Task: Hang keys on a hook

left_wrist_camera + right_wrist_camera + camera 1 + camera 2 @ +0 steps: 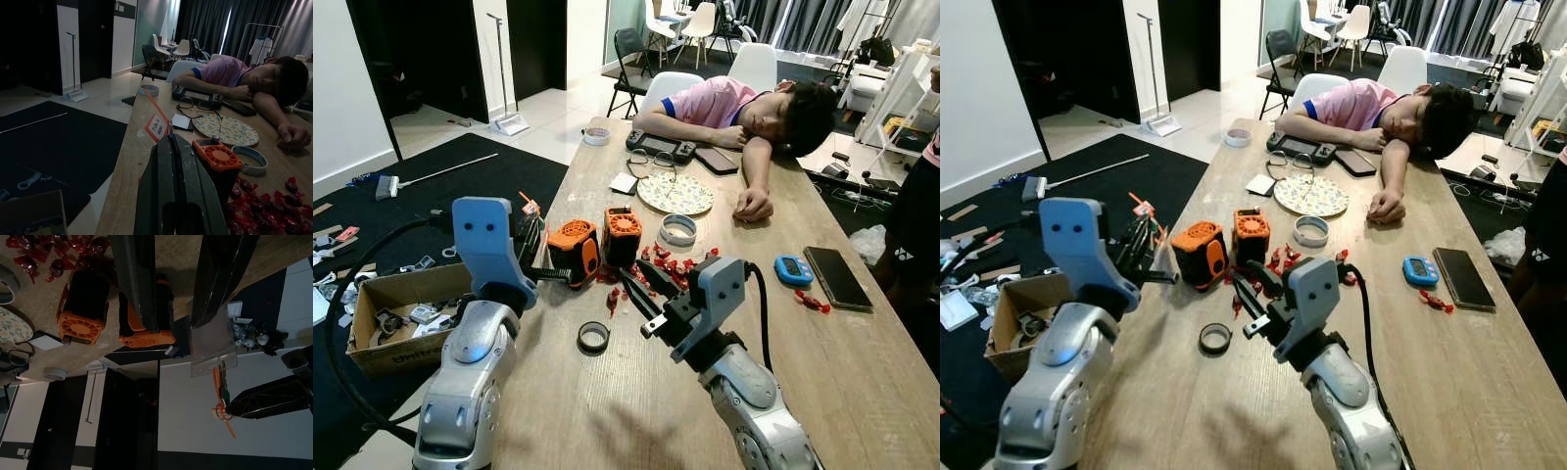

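Wooden table (607,411), long and cluttered, viewed from its near end.

Raised over the table's left edge: left gripper (171,139), fingers pressed together. Appeared to pinch the keys (157,128), with an orange strap and a white tag sticking up right at the fingertips. Exact pinch point hidden.

Raised beside it, nearer the table's middle: right gripper (173,325), fingers spread apart and holding nothing. Pointed toward two orange boxes (575,250) standing near the left edge.

Close to one right fingertip in the right wrist view: clear plastic piece (212,352), possibly the hook, though too unclear to say for certain. Keys dangling close by it, beside the left fingers.

Judged partway along: keys lifted and carried in the air, not yet hung. Left to do: lining the key ring up with the hook, slipping it over, then letting go.

Elsewhere on the table: red wrapped sweets (671,262), a tape ring (593,336) toward the near end, and a person (744,108) slumped asleep at the far end.
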Controlling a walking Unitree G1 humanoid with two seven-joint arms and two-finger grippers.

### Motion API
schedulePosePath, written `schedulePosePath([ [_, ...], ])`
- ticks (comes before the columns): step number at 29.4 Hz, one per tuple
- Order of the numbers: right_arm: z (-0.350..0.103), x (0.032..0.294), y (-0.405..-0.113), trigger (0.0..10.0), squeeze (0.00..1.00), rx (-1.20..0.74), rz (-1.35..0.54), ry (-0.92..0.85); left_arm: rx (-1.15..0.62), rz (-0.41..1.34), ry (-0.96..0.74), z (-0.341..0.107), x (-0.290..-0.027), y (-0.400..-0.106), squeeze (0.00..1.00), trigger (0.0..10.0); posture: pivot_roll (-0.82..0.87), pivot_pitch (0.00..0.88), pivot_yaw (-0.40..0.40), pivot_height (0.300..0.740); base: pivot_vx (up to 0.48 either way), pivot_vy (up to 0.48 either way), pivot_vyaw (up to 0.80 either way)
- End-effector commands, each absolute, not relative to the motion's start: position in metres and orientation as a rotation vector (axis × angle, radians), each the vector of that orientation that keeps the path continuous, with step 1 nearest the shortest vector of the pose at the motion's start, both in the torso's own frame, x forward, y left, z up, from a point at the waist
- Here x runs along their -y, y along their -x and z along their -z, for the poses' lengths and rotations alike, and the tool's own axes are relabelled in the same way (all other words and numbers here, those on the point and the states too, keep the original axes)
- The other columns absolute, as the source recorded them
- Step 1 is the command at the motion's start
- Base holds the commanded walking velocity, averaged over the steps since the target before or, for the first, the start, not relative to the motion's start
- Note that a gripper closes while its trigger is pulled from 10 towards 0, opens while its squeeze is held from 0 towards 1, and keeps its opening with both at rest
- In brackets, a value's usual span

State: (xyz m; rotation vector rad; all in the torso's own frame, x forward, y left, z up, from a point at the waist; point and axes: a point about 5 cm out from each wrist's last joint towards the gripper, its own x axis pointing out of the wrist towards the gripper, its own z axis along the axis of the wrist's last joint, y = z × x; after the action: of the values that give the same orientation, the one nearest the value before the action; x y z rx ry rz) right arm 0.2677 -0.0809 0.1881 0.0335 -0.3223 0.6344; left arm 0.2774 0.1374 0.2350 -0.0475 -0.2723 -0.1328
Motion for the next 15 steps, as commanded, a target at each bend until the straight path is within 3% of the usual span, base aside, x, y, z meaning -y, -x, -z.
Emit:
schedulePosePath([
  [1, -0.1858, 0.0851, -0.2690, 10.0, 0.00, 0.320, -0.616, -0.036, 0.268, 0.142, 0.018, -0.2324, -0.1376, -0.2754, 0.00, 10.0, 0.12, 0.072, -0.047, 0.740, -0.360, 0.000, 0.00],
  [15, -0.1844, 0.0850, -0.2701, 10.0, 0.00, 0.313, -0.616, -0.020, 0.264, 0.133, 0.013, -0.2311, -0.1383, -0.2751, 0.00, 10.0, 0.12, 0.070, -0.050, 0.740, -0.428, 0.000, 0.00],
])
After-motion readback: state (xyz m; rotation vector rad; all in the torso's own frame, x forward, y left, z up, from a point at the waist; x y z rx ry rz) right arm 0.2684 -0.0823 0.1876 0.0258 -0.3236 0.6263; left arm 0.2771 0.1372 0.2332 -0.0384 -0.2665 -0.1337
